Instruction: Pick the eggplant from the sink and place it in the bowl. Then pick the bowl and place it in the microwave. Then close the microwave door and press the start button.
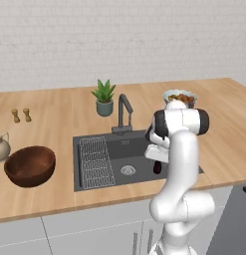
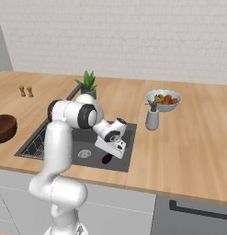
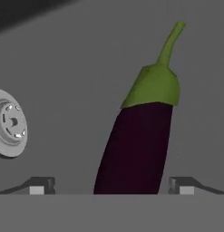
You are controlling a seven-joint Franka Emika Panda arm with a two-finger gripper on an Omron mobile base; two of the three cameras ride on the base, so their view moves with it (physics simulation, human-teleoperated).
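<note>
**Eggplant lies between the spread fingers, stem pointing away**

The eggplant [image 3: 136,145] rests on the floor of the sink [image 1: 137,149], beside the drain [image 3: 11,123]. The fingers [image 3: 41,186] stand wide apart and grip nothing, one tip on each side of the purple body. Its long axis runs nearly straight away from the hand, across the closing line, so closing should meet its narrow width.

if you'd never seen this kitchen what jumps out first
The white arm bent down into the dark sink, its open tool straddling the glossy purple eggplant on the basin floor, beside the round steel drain. Next, the big wooden bowl on the counter left of the sink, then the potted plant behind the faucet.
</note>
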